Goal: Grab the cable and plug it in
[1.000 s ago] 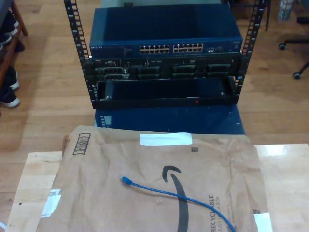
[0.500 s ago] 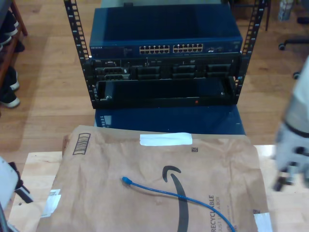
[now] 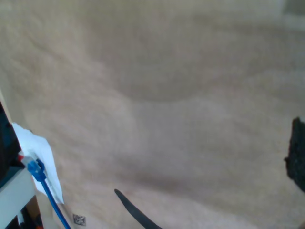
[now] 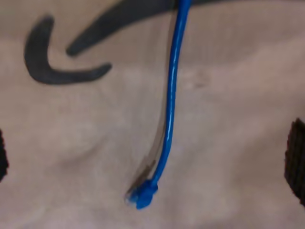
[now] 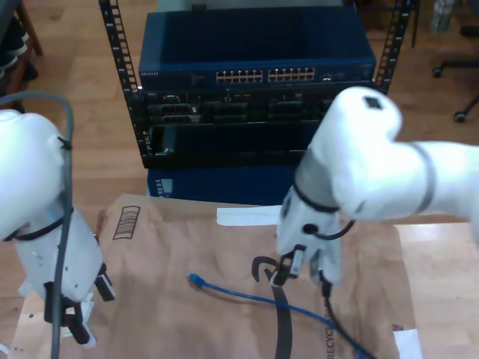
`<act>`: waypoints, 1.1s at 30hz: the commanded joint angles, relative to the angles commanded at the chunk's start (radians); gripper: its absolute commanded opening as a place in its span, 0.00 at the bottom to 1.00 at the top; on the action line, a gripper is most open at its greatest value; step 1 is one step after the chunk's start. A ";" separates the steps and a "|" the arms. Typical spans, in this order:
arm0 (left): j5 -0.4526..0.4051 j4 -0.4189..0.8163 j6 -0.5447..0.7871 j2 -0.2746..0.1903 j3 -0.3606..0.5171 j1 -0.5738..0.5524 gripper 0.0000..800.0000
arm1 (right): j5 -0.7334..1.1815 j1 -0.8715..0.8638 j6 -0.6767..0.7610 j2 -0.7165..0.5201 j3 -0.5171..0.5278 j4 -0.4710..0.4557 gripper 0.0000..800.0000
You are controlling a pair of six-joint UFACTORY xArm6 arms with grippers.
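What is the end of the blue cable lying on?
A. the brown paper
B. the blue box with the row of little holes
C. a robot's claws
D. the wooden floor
A: the exterior view and the second wrist view both show the cable ending in its plug, flat on the brown paper, with no gripper touching it.
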 joint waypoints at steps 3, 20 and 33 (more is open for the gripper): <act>-0.002 -0.052 0.000 0.003 -0.003 -0.002 1.00 | -0.046 0.043 0.000 0.040 -0.002 0.000 0.99; -0.084 -0.094 -0.035 0.069 -0.063 -0.043 1.00 | -0.210 0.163 -0.002 0.193 -0.040 -0.006 0.89; -0.084 -0.094 -0.035 0.069 -0.066 -0.043 1.00 | -0.284 0.189 0.035 0.216 -0.026 -0.012 0.75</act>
